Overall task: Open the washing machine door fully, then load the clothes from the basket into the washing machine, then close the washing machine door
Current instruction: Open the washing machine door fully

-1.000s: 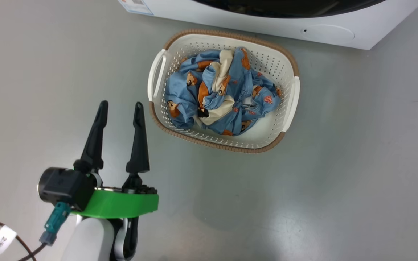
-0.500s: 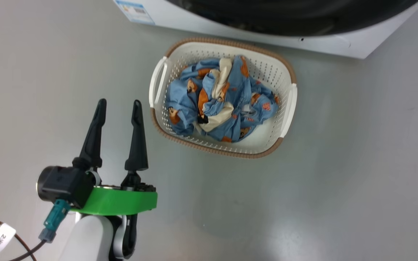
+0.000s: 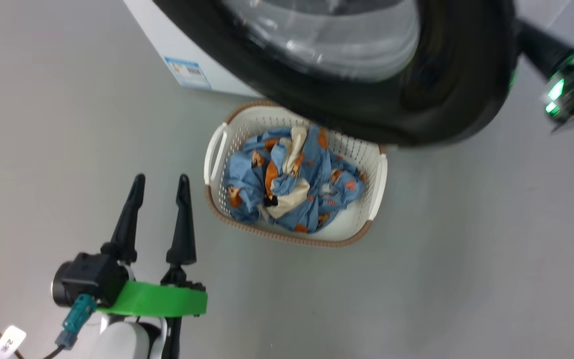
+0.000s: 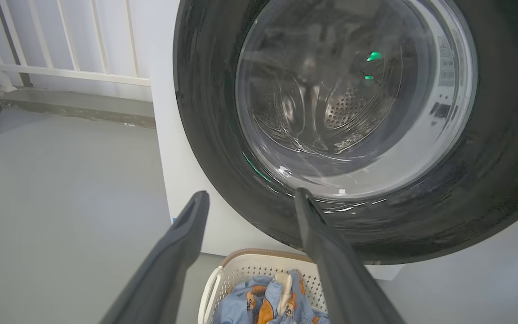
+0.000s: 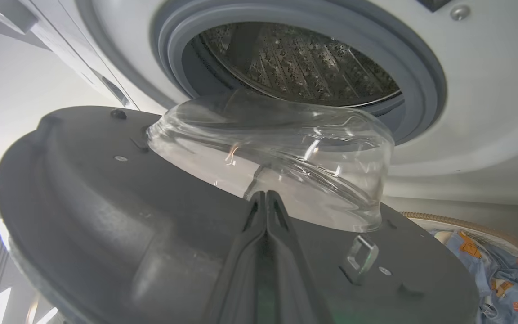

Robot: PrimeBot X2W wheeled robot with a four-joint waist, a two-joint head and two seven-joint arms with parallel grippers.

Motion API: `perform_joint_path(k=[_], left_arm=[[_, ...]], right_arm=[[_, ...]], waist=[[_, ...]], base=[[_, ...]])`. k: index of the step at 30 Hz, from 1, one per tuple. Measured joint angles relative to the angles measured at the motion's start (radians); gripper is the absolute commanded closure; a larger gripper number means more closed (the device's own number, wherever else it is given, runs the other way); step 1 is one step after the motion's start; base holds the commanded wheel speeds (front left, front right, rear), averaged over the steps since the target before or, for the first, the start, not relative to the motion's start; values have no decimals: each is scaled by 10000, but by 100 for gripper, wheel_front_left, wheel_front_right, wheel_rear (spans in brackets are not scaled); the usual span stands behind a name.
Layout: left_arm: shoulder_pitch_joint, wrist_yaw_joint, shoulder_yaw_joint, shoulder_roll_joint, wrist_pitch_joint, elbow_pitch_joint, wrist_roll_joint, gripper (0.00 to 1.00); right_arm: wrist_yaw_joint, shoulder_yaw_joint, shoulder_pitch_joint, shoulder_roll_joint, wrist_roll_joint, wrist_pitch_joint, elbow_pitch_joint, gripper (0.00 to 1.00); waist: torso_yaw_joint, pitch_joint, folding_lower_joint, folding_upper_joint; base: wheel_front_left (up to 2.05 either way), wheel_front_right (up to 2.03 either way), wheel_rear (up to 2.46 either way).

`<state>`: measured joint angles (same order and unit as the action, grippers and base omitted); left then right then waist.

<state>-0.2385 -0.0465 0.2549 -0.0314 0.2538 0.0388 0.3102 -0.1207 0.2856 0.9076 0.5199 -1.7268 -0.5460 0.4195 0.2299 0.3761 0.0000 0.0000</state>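
The large round washing machine door with its wide glossy black rim [image 3: 466, 80] stood swung out from the big white front-loading washing machine [image 3: 177, 45]. In the head view it was blurred and cut off by the top edge. Its lower rim hid the far edge of the small cream-white perforated plastic basket with a brown rim [image 3: 287, 238], which sat on the grey floor [image 3: 416, 299] just in front of the machine. The light-blue clothes printed with orange-brown figures [image 3: 287, 184] lay crumpled inside the basket; how many garments there were could not be told.

The left gripper [image 3: 161, 179] hung over the floor left of the basket, touching nothing, its two dark fingers spread apart. In the left wrist view the bulging clear glass window [image 4: 313, 148] was streaked with reflections, and the perforated steel drum [image 4: 353, 105] showed dimly through it.

The right gripper [image 5: 265, 198] had its fingers pressed together with nothing seen between them. They lay along the door's dull grey inner face, tips at the foot of the glass window; whether they touched it was unclear. In the head view its green-lit body showed beyond the door's right rim, the fingers hidden behind it. The grey rubber gasket [image 5: 421, 67] ringed the uncovered drum mouth.
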Motion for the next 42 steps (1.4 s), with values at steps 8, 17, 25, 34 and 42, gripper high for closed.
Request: perform_joint_path(k=[8, 17, 25, 34, 42], left_arm=[[517, 339, -278, -6, 0, 244, -94, 0], [731, 472, -393, -8, 0, 313, -96, 0], [737, 508, -447, -8, 0, 330, -171, 0], [771, 566, -541, -8, 0, 460, -171, 0], [966, 690, -654, -12, 0, 543, -205, 0]], right_arm=[[0, 86, -1023, -314, 44, -29, -215, 100], [0, 19, -1500, -593, 441, 194, -274, 100], [0, -132, -1515, -769, 552, 431, -257, 100], [0, -499, -2180, -782, 552, 464, -700, 100], [0, -746, -2987, -802, 748, 796, -1453, 0]], waist=[[-62, -879, 1, 0], [-165, -1408, 0, 0], [-285, -1507, 0, 0], [-439, -1766, 0, 0], [-629, -2060, 0, 0]], base=[[0, 0, 0], [0, 0, 0], [0, 0, 0], [0, 0, 0], [0, 0, 0]])
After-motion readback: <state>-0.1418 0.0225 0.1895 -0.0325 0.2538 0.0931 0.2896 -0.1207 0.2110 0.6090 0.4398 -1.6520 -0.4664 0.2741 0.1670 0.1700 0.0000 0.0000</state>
